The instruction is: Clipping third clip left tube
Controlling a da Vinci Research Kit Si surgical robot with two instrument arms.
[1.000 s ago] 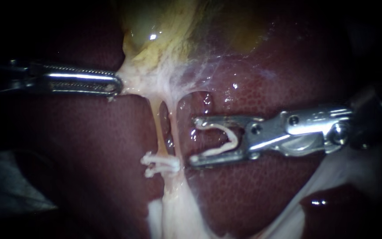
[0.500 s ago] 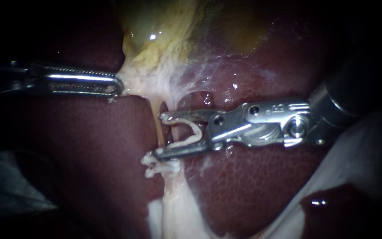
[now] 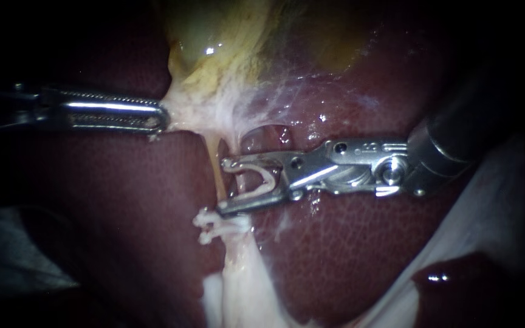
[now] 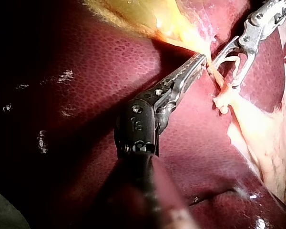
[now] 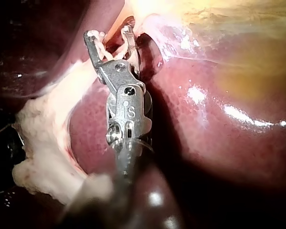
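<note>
Now: loaded jaws at the left tube

Firmly, the slender steel left instrument (image 3: 160,116) has its jaws clamped on pale whitish tissue (image 3: 183,112) under the yellow-green gallbladder (image 3: 226,42). The jointed steel right instrument (image 3: 223,187) grips an open white U-shaped clip (image 3: 270,177) between its spread jaws, tips at the thin pale-yellow left tube (image 3: 216,159) over the dark red liver (image 3: 123,200). Whether the clip encloses that tube I cannot tell. Two closed white clips (image 3: 223,228) sit just below

All three close views share the tube (image 3: 216,167).
</note>
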